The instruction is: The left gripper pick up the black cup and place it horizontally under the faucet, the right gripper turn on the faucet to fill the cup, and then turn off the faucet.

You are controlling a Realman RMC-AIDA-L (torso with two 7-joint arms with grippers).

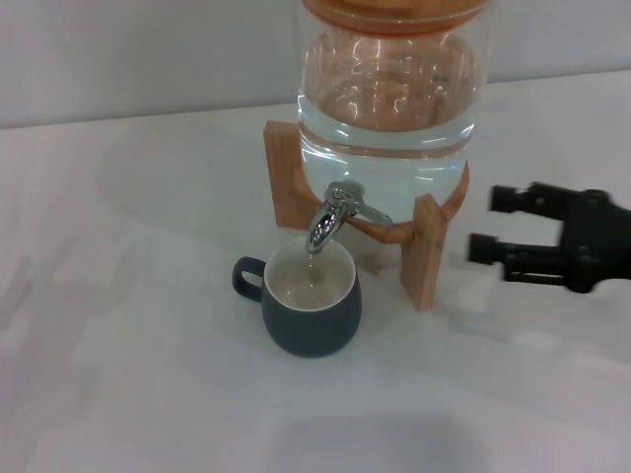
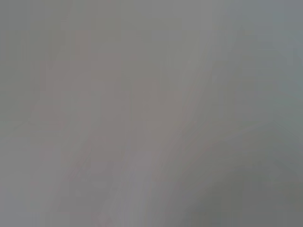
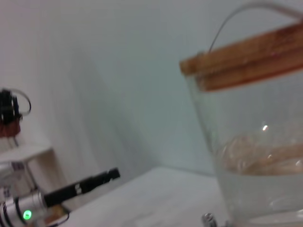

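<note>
Filling step: cup (image 1: 312,301) sitting under faucet (image 1: 333,218), receiving water; right tool (image 1: 483,224), wide and empty, hovering right of the stand, next needing to reach the lever; left tool (image 3: 106,175) waiting far left, state unclear.

We see the black cup (image 1: 311,301), cream inside and handle to the left, standing upright on the table directly under the chrome faucet (image 1: 333,215) of the glass jar, holding some water.

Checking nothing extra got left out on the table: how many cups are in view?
1. The black cup stands upright on the table directly under the faucet, in front of the glass jar. Nothing suggests a hidden second one.
</note>
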